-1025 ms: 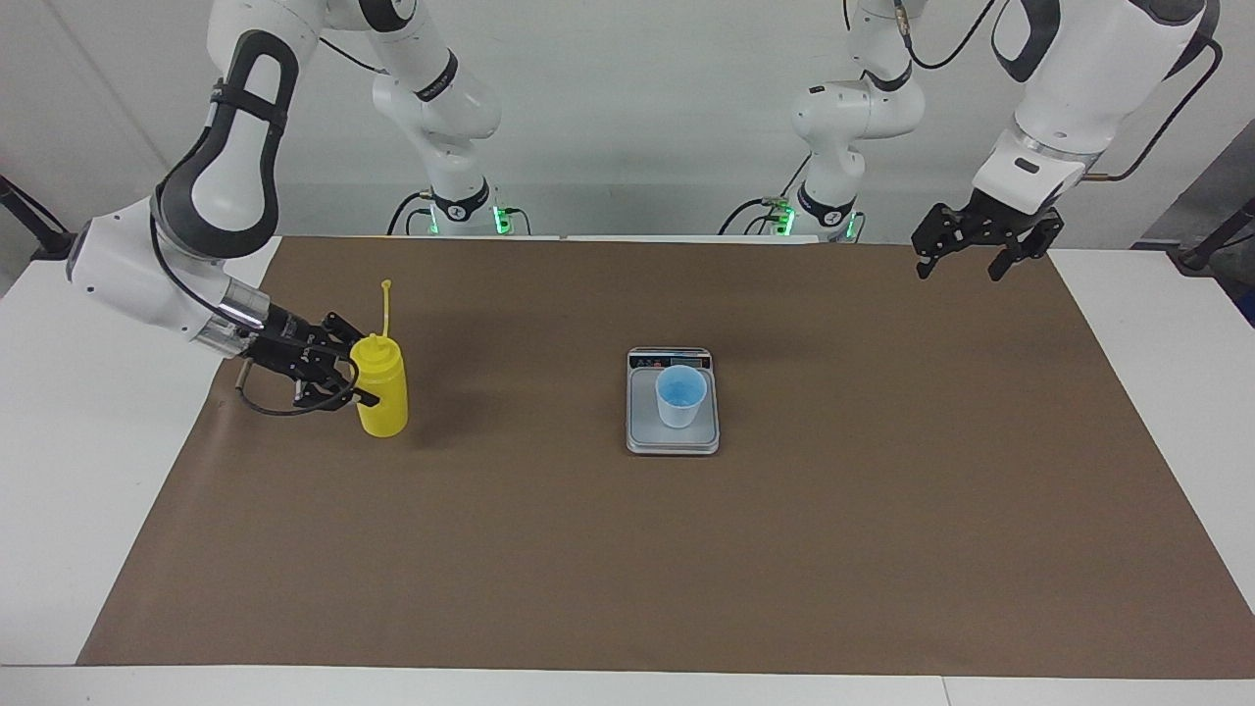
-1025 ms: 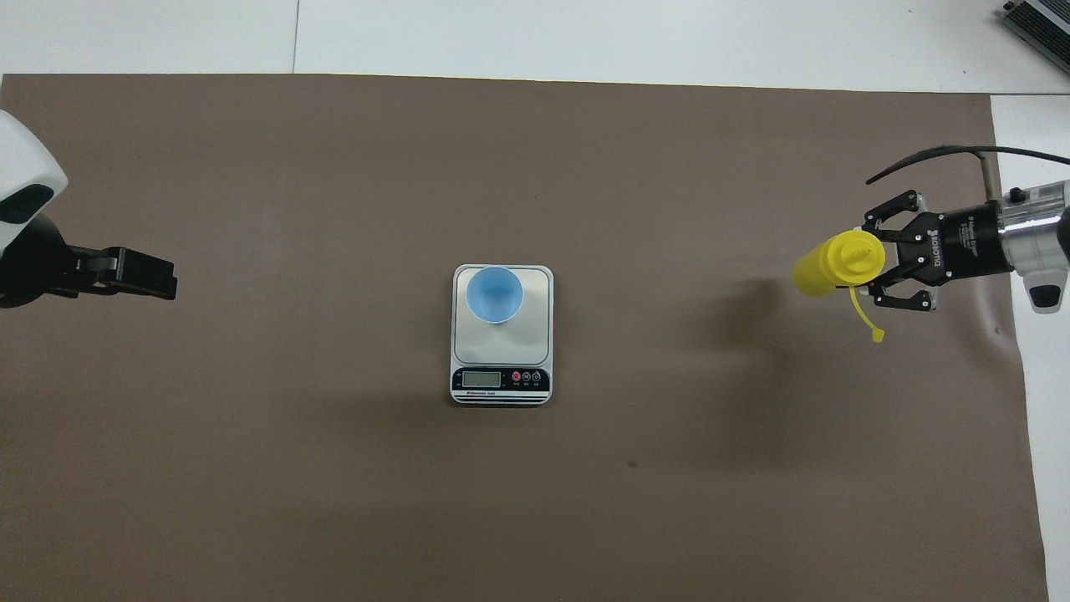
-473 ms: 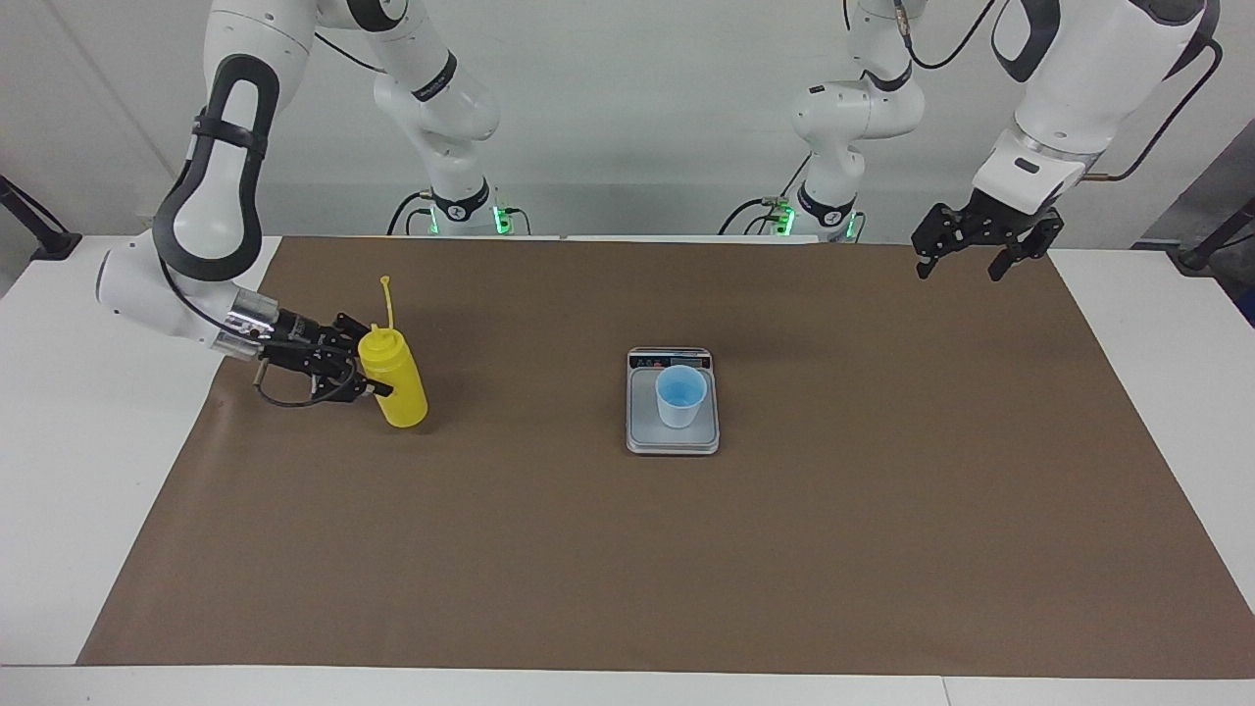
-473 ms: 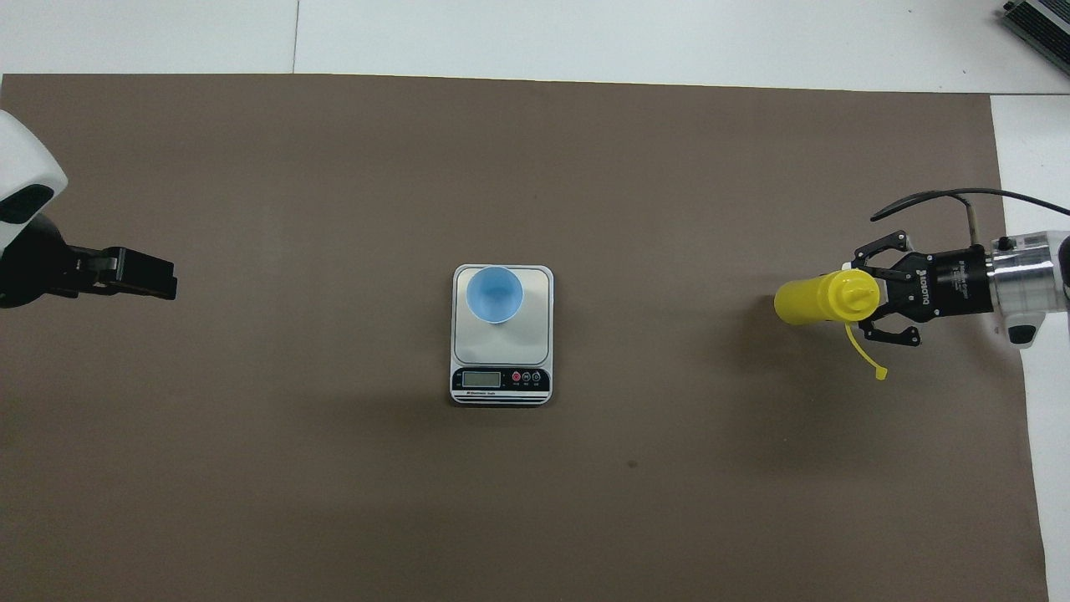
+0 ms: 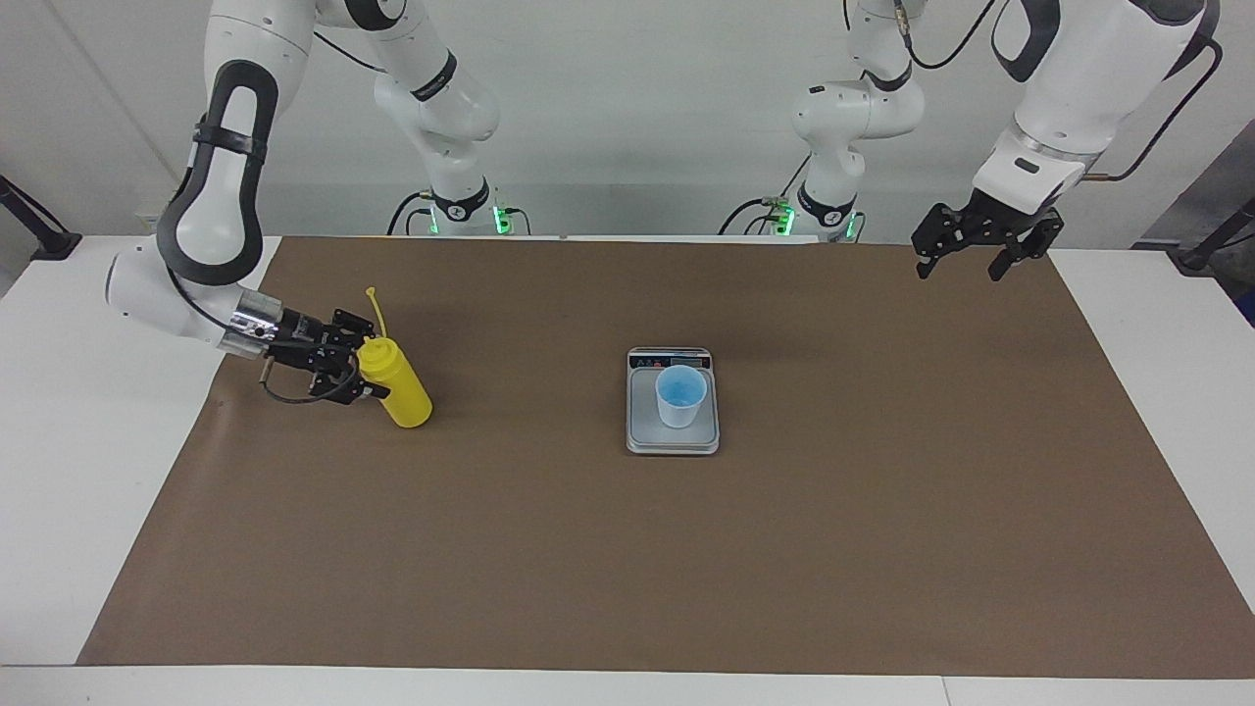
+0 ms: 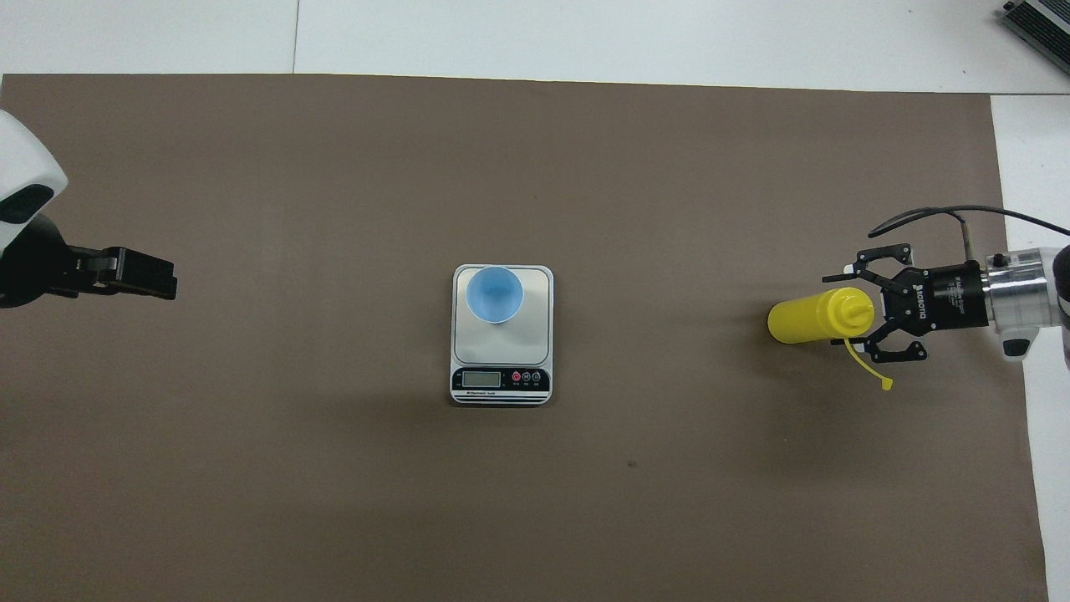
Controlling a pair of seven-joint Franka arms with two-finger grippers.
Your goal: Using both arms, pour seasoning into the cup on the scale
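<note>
The yellow seasoning bottle [image 5: 397, 387] [image 6: 811, 315] stands upright on its base on the brown mat, at the right arm's end of the table. Its top points straight up. My right gripper [image 5: 368, 368] [image 6: 848, 313] slants downward, its fingers spread open on either side of the bottle's shoulder. The bottle's tethered cap [image 6: 886, 385] sticks out past the gripper. The light blue cup [image 5: 680, 394] [image 6: 494, 293] stands upright on the silver scale [image 5: 642, 431] [image 6: 501, 343] at mid-table. My left gripper [image 5: 966, 257] [image 6: 159, 284] waits open in the air over the mat's edge at the left arm's end.
A brown mat [image 5: 627, 569] covers most of the white table [image 5: 59, 441]. The scale's dark display strip [image 6: 501, 379] lies on the side nearer the robots. A grey device corner [image 6: 1041, 21] shows at the table's farthest edge.
The bottle has gone from held tilted in the air to standing upright on the mat. My right gripper has sunk lower and drawn back, and its fingers have spread. The left arm has not moved.
</note>
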